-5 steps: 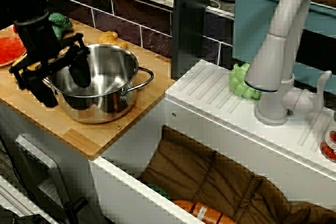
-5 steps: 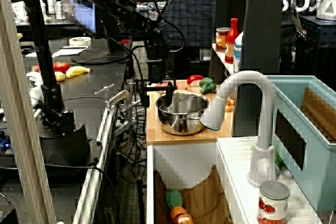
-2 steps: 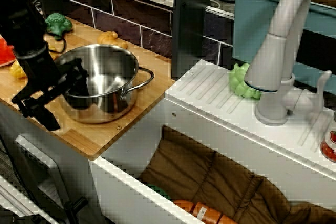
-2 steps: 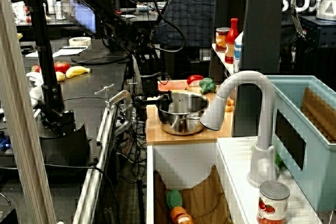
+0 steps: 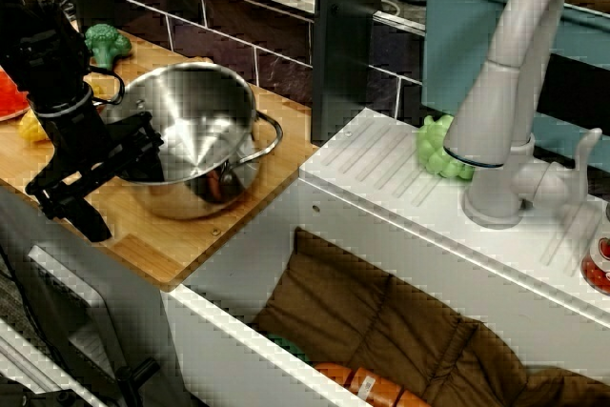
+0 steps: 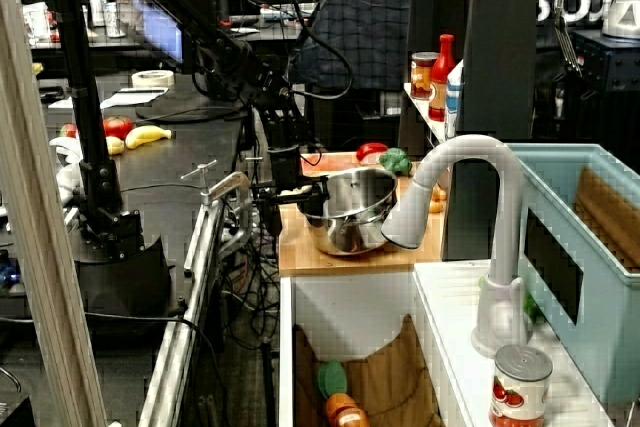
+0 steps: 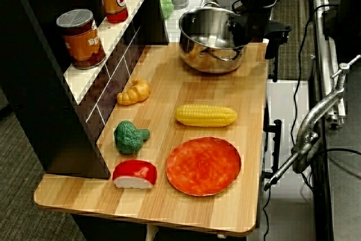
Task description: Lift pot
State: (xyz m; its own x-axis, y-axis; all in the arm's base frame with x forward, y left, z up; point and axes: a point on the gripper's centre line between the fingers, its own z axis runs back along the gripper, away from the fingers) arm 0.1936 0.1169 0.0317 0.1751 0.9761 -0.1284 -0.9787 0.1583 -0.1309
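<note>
The shiny steel pot (image 5: 205,131) stands on the wooden counter (image 5: 143,235), tipped toward my gripper so that its far side is raised and its inside shows. In the side view the pot (image 6: 350,217) leans the same way. My black gripper (image 5: 114,183) straddles its near-left wall. One finger (image 5: 143,152) is inside at the rim, and the other finger (image 5: 88,221) hangs outside past the counter edge. The fingers stand wide apart. In the view along the counter, the gripper (image 7: 259,32) sits at the pot's (image 7: 211,29) right rim.
Toy corn (image 7: 205,115), a red plate (image 7: 203,166), a croissant (image 7: 134,91) and broccoli (image 7: 131,136) lie further along the counter. A white sink with a brown cloth (image 5: 381,331) and a faucet (image 5: 505,92) adjoin the pot. A dark post (image 5: 348,35) stands behind it.
My gripper dropped and shifted to the pot's near-left rim. The pot has since tipped toward it, with the far side rising off the counter.
</note>
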